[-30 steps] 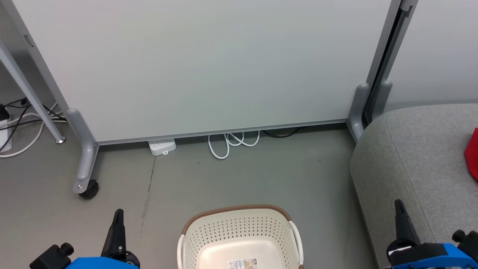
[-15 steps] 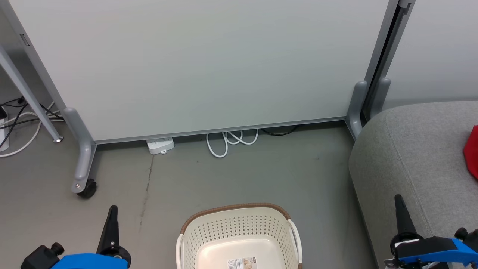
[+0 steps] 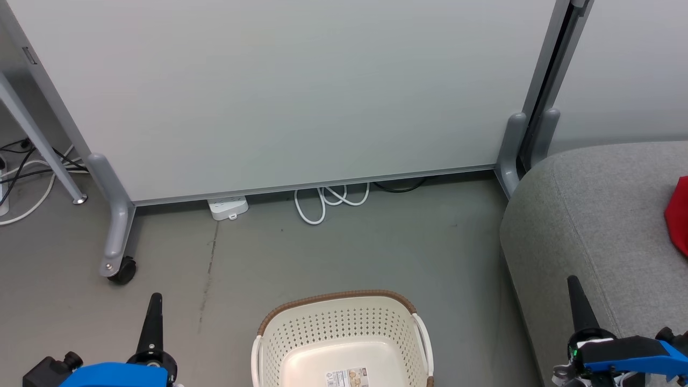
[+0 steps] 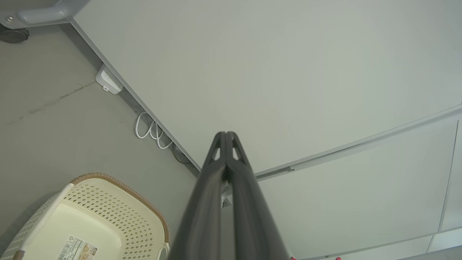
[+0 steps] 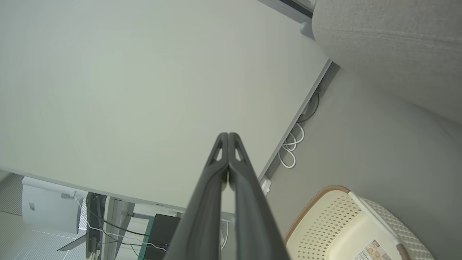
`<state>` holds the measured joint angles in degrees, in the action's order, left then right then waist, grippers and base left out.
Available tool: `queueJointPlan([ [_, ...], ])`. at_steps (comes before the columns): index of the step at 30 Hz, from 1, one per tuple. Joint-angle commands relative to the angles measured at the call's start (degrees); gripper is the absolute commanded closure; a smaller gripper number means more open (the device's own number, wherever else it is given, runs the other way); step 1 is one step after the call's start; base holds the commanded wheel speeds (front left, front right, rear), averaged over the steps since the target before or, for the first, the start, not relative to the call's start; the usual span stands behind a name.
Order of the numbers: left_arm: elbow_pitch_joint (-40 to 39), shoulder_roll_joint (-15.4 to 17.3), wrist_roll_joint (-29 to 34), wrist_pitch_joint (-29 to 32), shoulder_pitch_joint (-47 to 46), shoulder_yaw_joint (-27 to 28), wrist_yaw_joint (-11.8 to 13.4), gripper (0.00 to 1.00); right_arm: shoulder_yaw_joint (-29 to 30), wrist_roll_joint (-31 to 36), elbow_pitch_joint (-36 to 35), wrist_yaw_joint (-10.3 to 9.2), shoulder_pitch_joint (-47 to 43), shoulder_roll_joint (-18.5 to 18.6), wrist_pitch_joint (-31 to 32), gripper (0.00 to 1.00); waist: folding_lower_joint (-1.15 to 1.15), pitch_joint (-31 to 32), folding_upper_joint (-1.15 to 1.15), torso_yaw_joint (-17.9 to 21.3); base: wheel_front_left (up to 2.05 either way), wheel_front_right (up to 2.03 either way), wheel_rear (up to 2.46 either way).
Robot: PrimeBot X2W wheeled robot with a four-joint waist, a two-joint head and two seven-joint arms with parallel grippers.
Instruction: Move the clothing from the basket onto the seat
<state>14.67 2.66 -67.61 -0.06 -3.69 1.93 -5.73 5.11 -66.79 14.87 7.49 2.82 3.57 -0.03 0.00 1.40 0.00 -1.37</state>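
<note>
Fingers [image 4: 213,180] of the left gripper [image 4: 226,135] are pressed together on nothing, as are those of the right gripper [image 5: 228,136], and both are held clear of the basket [image 3: 334,299] at either side, seemingly because nothing is left to be picked up. The basket is set on the floor [image 3: 376,247] near the rounded edge of the seat [image 3: 591,215], and what is seen of its inside is bare. Red clothing [image 3: 678,215] is laid on the seat top, well in from that edge, so the task is judged done or nearly so, though only part of one garment is seen.
</note>
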Motion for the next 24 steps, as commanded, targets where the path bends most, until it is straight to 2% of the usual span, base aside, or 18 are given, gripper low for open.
queueJointPlan([
  [1, -0.64, 0.24, -0.86, 0.36, -1.55, 0.62, -0.48, 1.00, 0.16, -1.18, -0.64, 0.01, 1.48, -0.10, 0.24, 1.00, 0.00, -0.01, 0.00, 0.01, 0.00, 0.00, 0.00],
  [24, -0.70, 0.29, -12.85, 3.55, -2.27, 2.73, -1.12, 1.00, 0.83, -13.35, -0.81, 0.00, 2.55, -0.44, 3.55, 1.00, 0.00, -0.70, 0.00, 0.61, 0.00, 0.00, 0.00],
])
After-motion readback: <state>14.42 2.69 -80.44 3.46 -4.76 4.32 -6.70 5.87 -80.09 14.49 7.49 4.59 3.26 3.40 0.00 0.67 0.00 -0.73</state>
